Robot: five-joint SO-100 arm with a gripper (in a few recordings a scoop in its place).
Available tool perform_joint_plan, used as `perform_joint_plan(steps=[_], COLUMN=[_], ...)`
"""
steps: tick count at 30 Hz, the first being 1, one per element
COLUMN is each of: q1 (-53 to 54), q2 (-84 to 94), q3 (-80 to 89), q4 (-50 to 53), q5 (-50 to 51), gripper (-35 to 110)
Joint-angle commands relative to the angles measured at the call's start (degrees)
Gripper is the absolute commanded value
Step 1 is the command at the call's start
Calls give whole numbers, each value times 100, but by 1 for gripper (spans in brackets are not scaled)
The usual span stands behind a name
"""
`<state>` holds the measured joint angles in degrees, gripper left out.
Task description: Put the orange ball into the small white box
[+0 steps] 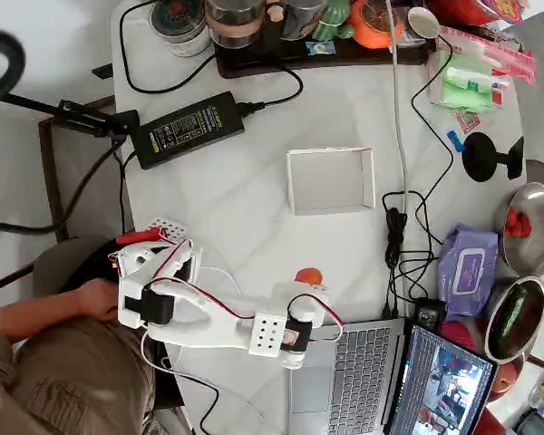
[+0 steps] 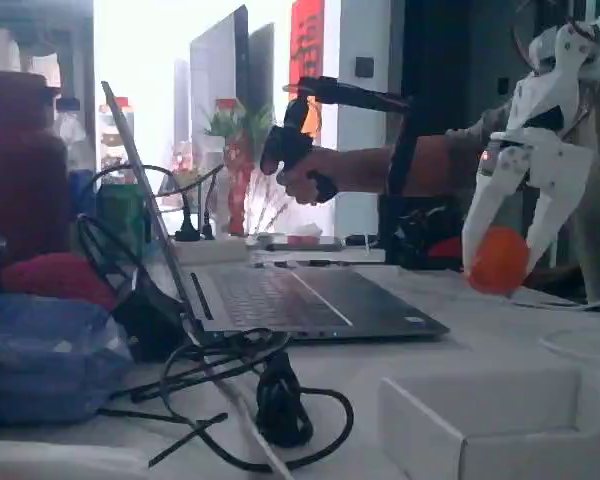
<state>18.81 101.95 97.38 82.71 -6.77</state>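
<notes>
The small orange ball sits between the fingers of my white gripper, which is shut on it. In the fixed view the ball hangs a little above the tabletop, just right of the laptop. The small white box stands empty on the white table. In the overhead view it lies above the gripper, roughly one box length away. In the fixed view the box is in the near right corner, below and in front of the ball.
An open laptop lies right beside the gripper. A tangle of black cables runs right of the box. A black power adapter lies up left. Metal bowls and a wipes pack line the right edge.
</notes>
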Motion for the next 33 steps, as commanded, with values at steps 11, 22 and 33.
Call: perform_joint_plan(steps=[11,22,33], q1=[-1318,-2830,-2997], q2=[123,35,-993], q3=[-1020,-1617,-1872], q4=[510,501,378], q5=[229,457,457], gripper=[10,10,10])
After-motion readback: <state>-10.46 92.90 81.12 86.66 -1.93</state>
